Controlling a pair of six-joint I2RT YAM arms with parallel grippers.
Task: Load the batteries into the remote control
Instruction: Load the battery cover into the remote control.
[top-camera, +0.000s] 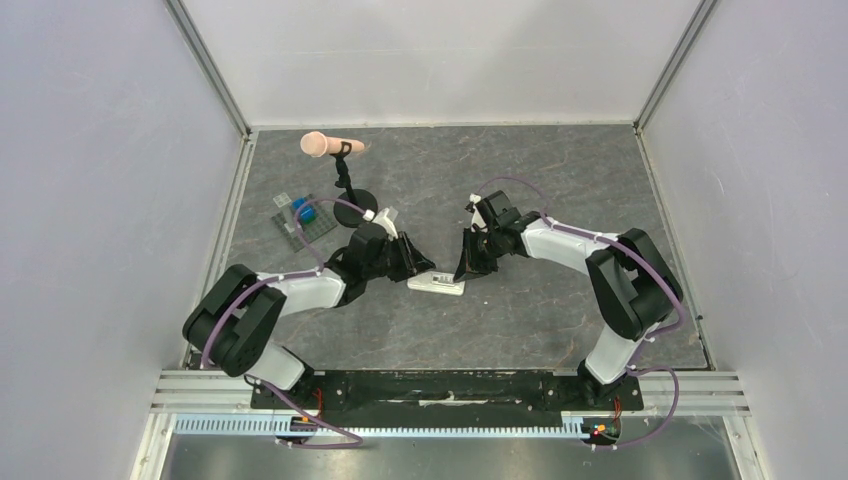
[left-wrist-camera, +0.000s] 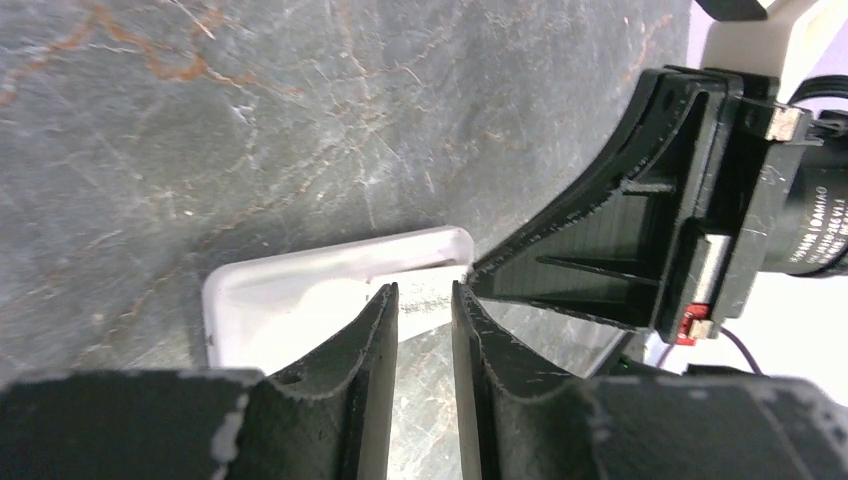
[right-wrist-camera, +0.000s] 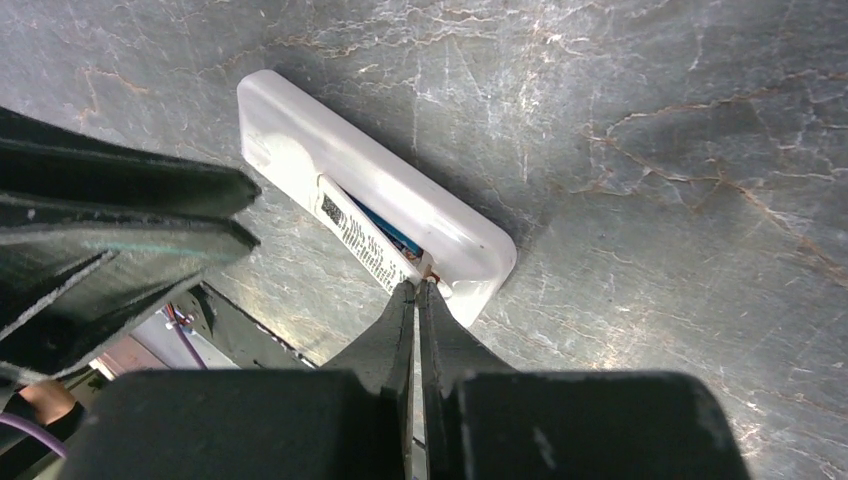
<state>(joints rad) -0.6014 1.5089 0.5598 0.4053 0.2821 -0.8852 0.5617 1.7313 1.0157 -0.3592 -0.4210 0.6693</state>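
The remote control (top-camera: 437, 284) is lying flat near the middle of the table (top-camera: 560, 190), back side up. The left gripper (top-camera: 418, 262) is sitting at its ten o'clock, the right gripper (top-camera: 464, 272) at its two o'clock, tips touching the remote's end. The labelled battery cover is lying tilted over its open compartment. A microphone (top-camera: 330, 145) on a stand is standing well off at eleven o'clock, with a toy brick (top-camera: 303, 212) lying just at its seven o'clock.

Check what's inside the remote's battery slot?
Right wrist view: the remote lies back-up, slot open. Inside, a loose white battery cover with a printed label, and a strip of blue beside it. The slot's near end is at the right gripper's tips.
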